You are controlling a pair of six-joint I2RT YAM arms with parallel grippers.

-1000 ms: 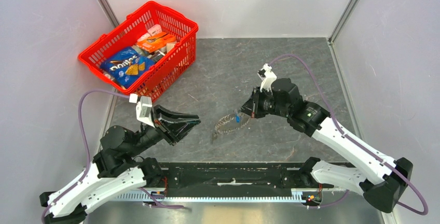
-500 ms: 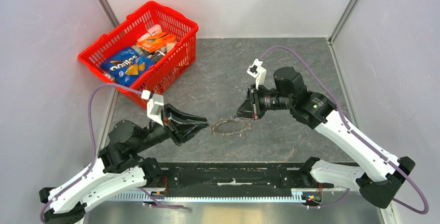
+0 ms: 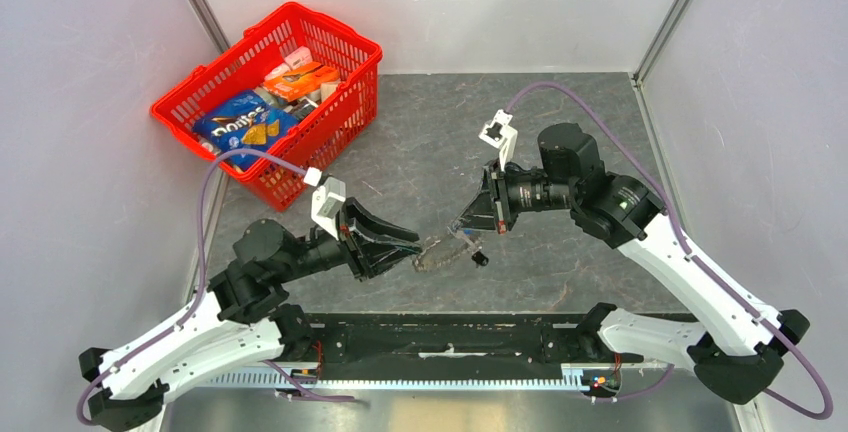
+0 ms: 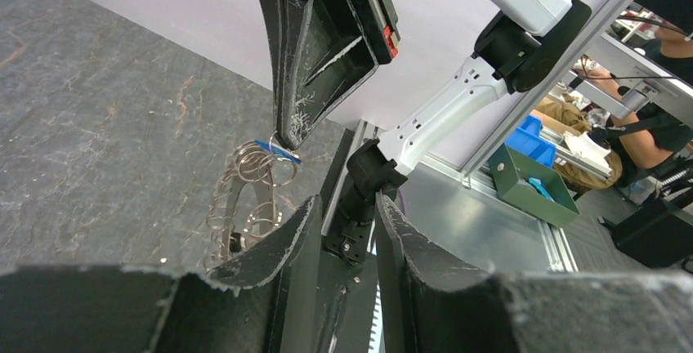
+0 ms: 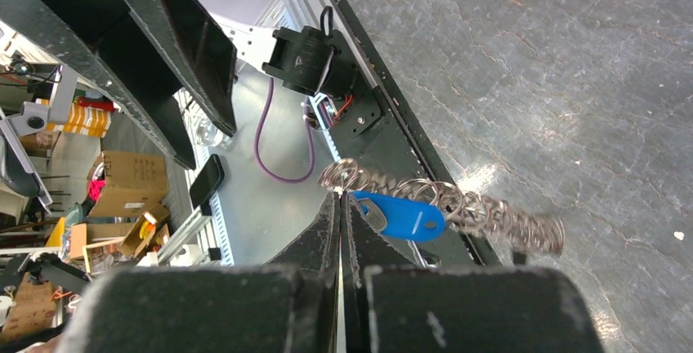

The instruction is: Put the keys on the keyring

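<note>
Moved in from the left over the past second, the left claw (image 3: 412, 249) is now seen just beside the keys (image 3: 440, 252), where earlier it was held well apart from them. Its fingers are parted to a moderate gap, and nothing is seen between them. The keys are shown as a loop of coiled silvery-grey metal wire, with a blue-headed key (image 5: 404, 218) at the upper end. That end is pinched by the right claw (image 3: 458, 225), whose fingers are pressed fully together. The bunch is held between the two claws over the front centre of the grey worktop (image 3: 420, 142); whether its lower end touches the surface cannot be told. The right claw has shifted clearly since the earlier frame, while the bunch has been drawn into a tighter cluster. The red basket (image 3: 340, 47) is left at the back left.
</note>
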